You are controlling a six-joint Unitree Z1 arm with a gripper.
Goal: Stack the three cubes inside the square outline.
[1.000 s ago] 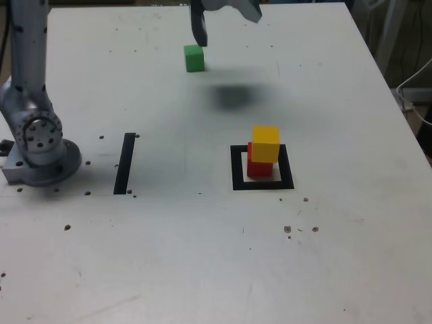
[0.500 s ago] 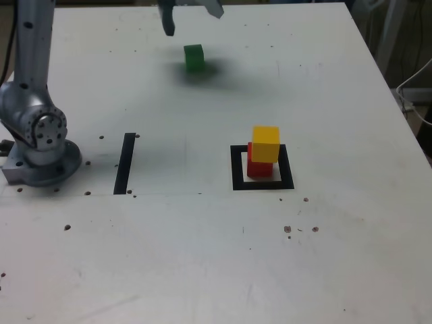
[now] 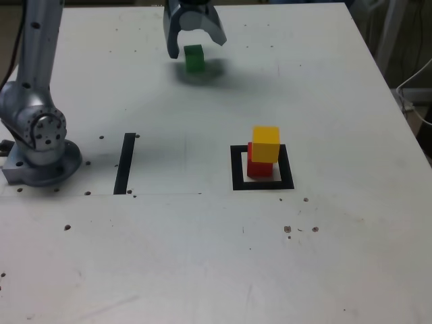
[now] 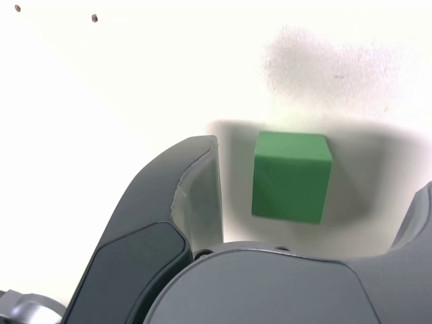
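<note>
Exterior view: the end effector has swung left and dropped, its jaws now spread and empty astride the green cube at the table's far side; grasping comes next.

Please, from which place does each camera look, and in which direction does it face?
Exterior view: off the arm, above the near table edge, looking across the table at the yellow cube on the red cube in the square outline; the arm's base and open gripper show.
Wrist view: on the wrist, looking down between the gripper's fingers at the table.
Both share: the green cube between the open jaws.
</note>
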